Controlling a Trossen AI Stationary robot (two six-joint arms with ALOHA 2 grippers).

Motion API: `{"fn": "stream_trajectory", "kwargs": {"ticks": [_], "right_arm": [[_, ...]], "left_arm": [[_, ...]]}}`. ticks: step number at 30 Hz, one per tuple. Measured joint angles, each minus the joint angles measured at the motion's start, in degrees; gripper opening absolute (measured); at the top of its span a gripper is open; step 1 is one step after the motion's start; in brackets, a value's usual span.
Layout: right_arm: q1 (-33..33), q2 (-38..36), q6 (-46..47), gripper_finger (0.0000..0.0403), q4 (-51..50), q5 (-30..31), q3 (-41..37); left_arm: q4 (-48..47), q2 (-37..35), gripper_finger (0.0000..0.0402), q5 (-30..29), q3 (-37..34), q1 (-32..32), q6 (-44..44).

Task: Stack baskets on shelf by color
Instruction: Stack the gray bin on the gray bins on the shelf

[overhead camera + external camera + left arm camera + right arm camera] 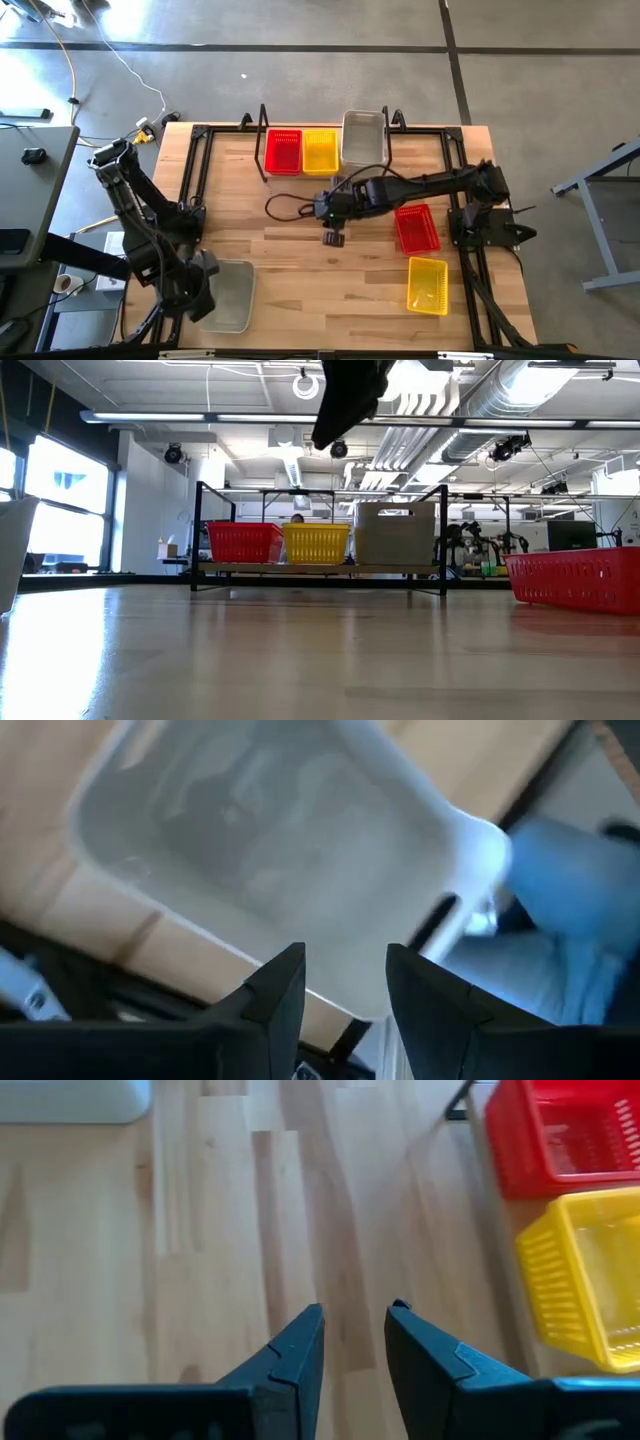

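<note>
I saw my left pincer partly open above a grey-white basket at the table's near left corner. My right pincer hung empty, slightly parted, mid-table, near the shelf.

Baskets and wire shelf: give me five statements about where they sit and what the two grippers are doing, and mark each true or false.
1. The black metal wire shelf carries a red mesh plastic basket, a yellow mesh plastic basket and a translucent grey-white basket. True.
2. The right gripper holds a red basket. False: its fingers are apart over bare wood, holding nothing.
3. A second grey-white basket lies by the table's near left corner, at the left gripper. True.
4. The loose red basket is stacked inside the loose yellow basket. False: they lie apart on the table.
5. On the shelf, yellow sits between red and grey-white. True.
</note>
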Motion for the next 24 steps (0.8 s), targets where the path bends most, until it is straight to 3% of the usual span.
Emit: {"fn": "stream_trajectory", "kwargs": {"ticks": [13, 24], "right_arm": [[4.9, 0.0, 0.2, 0.0094, -0.2, 0.0, 0.0], [7.5, 0.0, 1.6, 0.0094, -0.5, 0.0, 0.0]], "left_arm": [[-1.5, 1.8, 0.0131, 1.6, -6.5, 0.0, -15.3], [-1.9, 6.9, 0.0131, 3.8, -7.3, 0.0, -19.1]]}}
